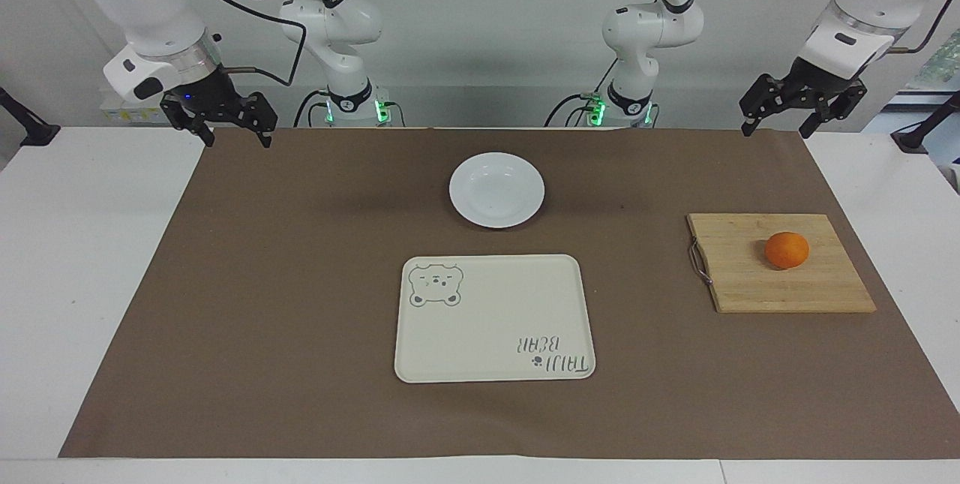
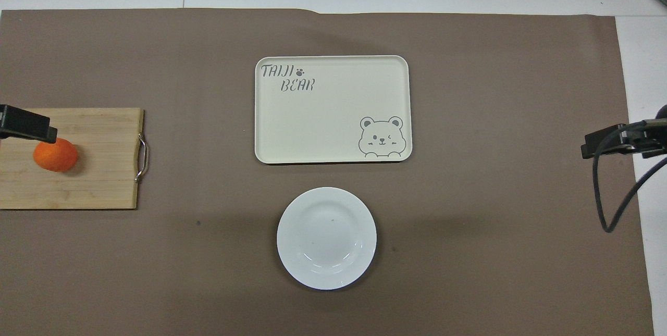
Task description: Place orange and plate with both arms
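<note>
Orange [image 1: 787,250] fruit sits on a wooden cutting board [image 1: 780,281] toward the left arm's end of the table, round and bright, resting on the half of the board away from its small metal handle [image 1: 698,261]. It lies below and well apart from the left gripper [image 1: 777,126], which hangs in the air over the cutting board's side of the table, midway front to back, fingers spread apart and holding nothing. Seen from above, one dark finger [image 2: 26,124] of that gripper overlaps the top of the orange [image 2: 56,155], yet from across the table the gripper is plainly up high and not touching it.

The white plate [image 1: 496,190] rests flat on the mat in the middle of the table, between the two grippers and well apart from both, with nothing on it. Just beside it, farther from the robots, lies the cream bear-print tray [image 1: 494,317], also bare, with a small gap of mat between the two.

The right gripper [image 1: 234,137] waits in the air over the mat's side at the right arm's end, midway front to back, fingers likewise apart and holding nothing, a black cable [image 2: 612,185] looping down from its wrist. Plate and tray both sit well clear of its fingertips.
</note>
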`<state>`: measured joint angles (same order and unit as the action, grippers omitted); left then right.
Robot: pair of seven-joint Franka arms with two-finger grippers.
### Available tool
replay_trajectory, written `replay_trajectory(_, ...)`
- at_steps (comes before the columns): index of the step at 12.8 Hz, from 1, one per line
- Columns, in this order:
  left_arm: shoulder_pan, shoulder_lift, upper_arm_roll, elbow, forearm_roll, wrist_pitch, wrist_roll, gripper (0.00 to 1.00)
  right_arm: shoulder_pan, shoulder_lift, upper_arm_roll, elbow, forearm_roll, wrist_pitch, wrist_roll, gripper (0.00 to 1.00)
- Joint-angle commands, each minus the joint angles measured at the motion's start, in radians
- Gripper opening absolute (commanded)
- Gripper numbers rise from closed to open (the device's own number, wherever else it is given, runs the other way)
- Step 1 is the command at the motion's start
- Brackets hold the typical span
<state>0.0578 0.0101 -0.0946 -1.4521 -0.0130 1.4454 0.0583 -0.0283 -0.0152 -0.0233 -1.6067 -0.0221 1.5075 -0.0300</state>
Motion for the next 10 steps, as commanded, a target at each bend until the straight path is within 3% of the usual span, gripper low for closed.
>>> replay_trajectory(1, 0.000, -0.024, 0.007, -0.031, -0.013, 0.020, 0.018, 1.00, -0.007, 0.009, 0.005, 0.014, 0.021, -0.004, 0.016, 1.00)
replay_trajectory(10, 0.089, -0.013, 0.010, -0.040, -0.047, 0.029, 0.122, 1.00, -0.007, 0.009, 0.005, 0.014, 0.021, -0.004, 0.015, 1.00)
